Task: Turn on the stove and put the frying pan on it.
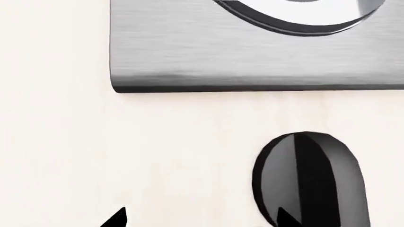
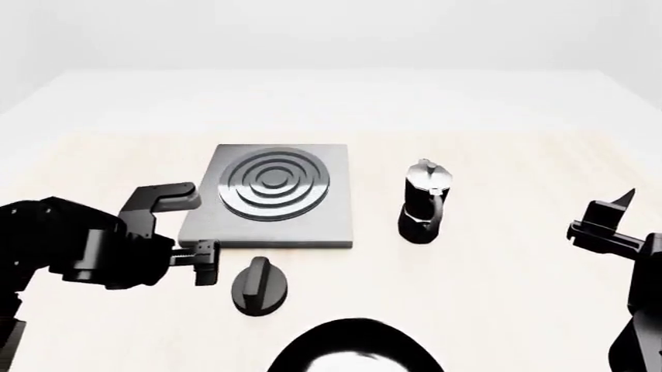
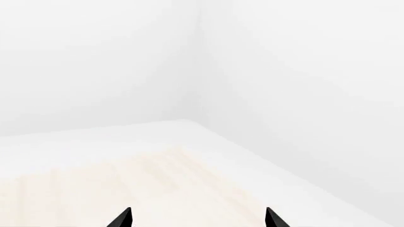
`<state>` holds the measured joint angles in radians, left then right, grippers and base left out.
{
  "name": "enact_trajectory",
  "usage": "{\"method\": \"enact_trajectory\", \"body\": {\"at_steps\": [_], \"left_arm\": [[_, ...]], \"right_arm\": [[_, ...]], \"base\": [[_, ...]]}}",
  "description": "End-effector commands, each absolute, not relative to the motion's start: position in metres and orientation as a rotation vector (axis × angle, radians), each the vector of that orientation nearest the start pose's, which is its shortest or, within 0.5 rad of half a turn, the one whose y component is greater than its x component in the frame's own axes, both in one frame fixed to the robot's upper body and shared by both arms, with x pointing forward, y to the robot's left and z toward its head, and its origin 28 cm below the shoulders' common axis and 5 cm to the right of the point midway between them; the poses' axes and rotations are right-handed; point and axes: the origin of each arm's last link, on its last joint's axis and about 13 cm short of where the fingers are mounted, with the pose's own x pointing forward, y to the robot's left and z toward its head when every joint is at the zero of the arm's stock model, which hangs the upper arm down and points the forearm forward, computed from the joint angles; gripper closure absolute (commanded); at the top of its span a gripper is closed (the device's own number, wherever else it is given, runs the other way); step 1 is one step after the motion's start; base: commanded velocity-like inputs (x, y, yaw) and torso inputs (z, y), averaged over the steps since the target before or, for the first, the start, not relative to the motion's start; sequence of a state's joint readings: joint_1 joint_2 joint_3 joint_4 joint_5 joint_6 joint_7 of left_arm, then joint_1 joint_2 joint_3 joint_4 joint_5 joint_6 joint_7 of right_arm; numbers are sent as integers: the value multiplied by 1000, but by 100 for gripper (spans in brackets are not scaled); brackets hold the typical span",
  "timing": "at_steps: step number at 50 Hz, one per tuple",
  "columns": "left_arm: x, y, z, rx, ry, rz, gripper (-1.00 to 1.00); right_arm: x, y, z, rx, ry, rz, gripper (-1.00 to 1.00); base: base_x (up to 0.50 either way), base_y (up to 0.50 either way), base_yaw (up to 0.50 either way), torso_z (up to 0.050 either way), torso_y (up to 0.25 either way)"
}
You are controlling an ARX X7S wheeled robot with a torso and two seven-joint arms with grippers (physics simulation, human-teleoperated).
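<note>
Left gripper (image 2: 207,262): fingers apart, just left of the knob, holding nothing
Knob (image 2: 259,286): on the table (image 2: 497,271), just before the stove
Stove (image 2: 271,203): flat, burner bare
Moka pot (image 2: 424,201): upright, right of stove
Right gripper (image 2: 605,217): fingers apart, far right, raised

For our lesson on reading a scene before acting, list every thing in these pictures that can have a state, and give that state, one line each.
stove: flat on the table, burner bare, nothing on it.
knob: on the table before the stove, apart from it, not gripped.
moka pot: upright, lid shut, beside the stove.
frying pan: at the near edge, mostly out of view.
left claw: open, close beside the knob.
right claw: open, holding nothing, raised.
</note>
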<state>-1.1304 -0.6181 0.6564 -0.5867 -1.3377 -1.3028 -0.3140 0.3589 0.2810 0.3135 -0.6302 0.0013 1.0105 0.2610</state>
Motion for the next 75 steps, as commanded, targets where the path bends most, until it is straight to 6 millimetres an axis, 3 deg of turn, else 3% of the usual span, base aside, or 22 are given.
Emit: {"method": "enact_trajectory", "body": {"at_steps": [1,43,75], "left_arm": [[323,303,154,-109,1074,-160,-100],[336,285,118,-102,1128,-241,-100],[329,268,128,-48,1111,-427,-100]], "right_arm": [[222,-206,172,-144,-40,-650,-100],[221,-206,171,-142,-41,-649,-100],[221,-206,171,-142,-39,-647,-100]], "base": [[0,0,0,0,0],[0,0,0,0,0],[0,0,0,0,0]]}}
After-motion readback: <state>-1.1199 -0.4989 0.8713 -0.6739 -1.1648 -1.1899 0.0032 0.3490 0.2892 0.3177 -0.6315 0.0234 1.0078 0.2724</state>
